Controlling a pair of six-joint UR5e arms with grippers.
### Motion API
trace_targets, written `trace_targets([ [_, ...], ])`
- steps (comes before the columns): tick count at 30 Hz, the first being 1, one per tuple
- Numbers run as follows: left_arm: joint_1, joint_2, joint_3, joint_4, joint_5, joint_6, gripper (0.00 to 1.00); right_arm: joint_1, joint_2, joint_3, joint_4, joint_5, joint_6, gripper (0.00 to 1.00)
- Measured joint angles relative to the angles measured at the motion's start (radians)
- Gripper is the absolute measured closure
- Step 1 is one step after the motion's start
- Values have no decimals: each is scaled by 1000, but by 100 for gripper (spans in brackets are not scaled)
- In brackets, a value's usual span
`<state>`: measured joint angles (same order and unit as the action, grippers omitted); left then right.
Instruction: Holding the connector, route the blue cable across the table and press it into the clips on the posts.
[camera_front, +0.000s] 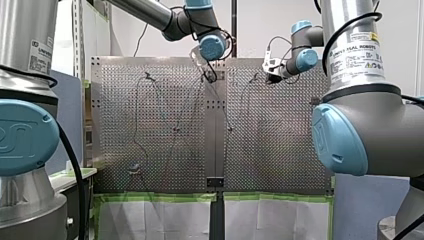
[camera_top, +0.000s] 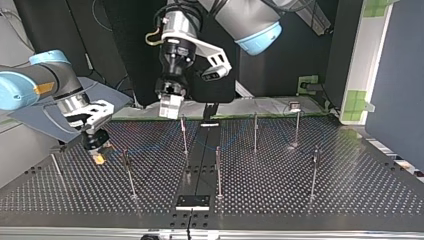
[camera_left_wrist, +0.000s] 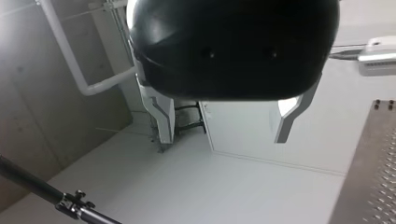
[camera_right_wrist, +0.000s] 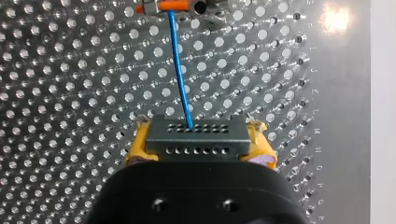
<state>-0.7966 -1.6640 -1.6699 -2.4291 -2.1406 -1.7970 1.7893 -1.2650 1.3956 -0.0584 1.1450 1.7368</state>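
My right gripper (camera_right_wrist: 198, 130) is shut on a grey multi-hole connector (camera_right_wrist: 194, 142), gripped between yellow pads (camera_right_wrist: 137, 147). A blue cable (camera_right_wrist: 180, 65) leaves the connector and runs ahead to an orange clip (camera_right_wrist: 173, 6) on a post. In the top view this gripper (camera_top: 98, 152) hangs low over the perforated table (camera_top: 310, 205) at the left. My left gripper (camera_left_wrist: 224, 133) is open with nothing between its fingers and faces away from the table. It hovers above the table's far edge near the middle (camera_top: 170, 106). Parts of the cable (camera_top: 227, 142) show faintly between the posts.
Several thin upright posts stand on the table, among them one (camera_top: 184, 132) under my left gripper, one (camera_top: 218, 172) at the centre and one (camera_top: 129, 175) beside my right gripper. A black seam plate (camera_top: 192, 201) lies at the near edge. Green-taped sheets line the far edge.
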Motion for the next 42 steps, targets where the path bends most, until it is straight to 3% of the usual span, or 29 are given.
trace_targets([
  [9, 0, -2, -80, 81, -17, 3, 0, 0, 0, 0, 0, 1, 0, 100],
  [15, -3, -2, -131, 125, -43, -22, 0, 0, 0, 0, 0, 1, 0, 100],
  [20, -10, -2, -170, 111, -79, -39, 0, 0, 1, 0, -1, 1, 0, 100],
  [26, -15, -2, -221, 102, -119, -14, 0, 0, 1, 0, -1, 1, 0, 100],
  [42, -6, -4, -366, 99, -20, -27, 0, 0, 2, 0, -2, 1, 1, 100],
])
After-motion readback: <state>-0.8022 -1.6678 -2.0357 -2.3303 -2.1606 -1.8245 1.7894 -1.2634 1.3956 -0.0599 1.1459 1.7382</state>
